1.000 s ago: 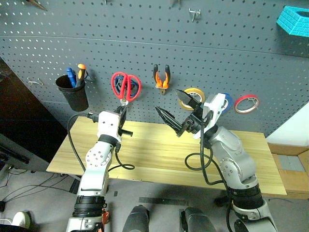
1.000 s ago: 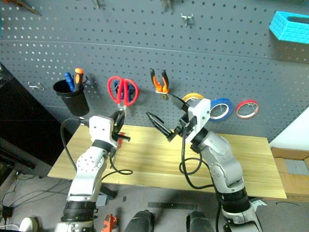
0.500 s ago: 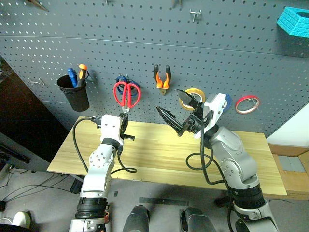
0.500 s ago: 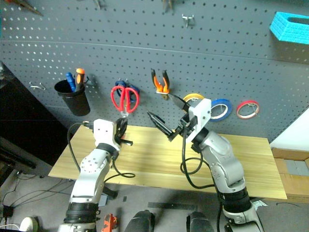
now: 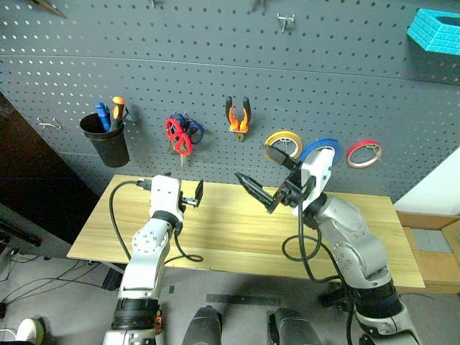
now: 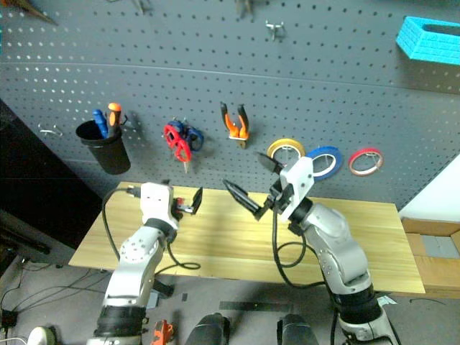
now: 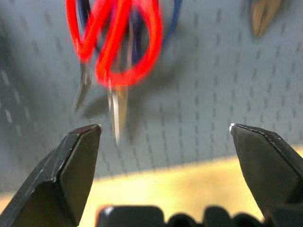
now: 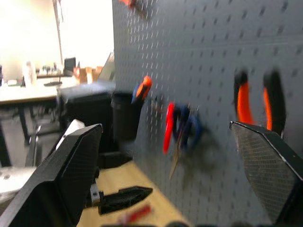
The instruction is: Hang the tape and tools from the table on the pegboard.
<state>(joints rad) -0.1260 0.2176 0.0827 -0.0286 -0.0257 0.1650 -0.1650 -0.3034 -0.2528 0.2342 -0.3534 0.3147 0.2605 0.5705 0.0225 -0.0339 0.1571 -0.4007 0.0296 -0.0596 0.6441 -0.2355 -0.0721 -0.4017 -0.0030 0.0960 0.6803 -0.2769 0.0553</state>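
Red-handled scissors [image 7: 116, 45] — blurred — apparently overlap blue-handled scissors [image 5: 192, 129] behind.

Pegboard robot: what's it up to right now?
It is hanging tools on the pegboard. The red scissors hang on a hook beside the blue scissors, and the left gripper, open, sits just below them holding nothing. The pliers and the blue tape are on the board too. The right gripper is open and empty over the table. A red-handled screwdriver lies on the table.

silver-grey arms, white wrist housings, looping black cables, black pointed jaws.
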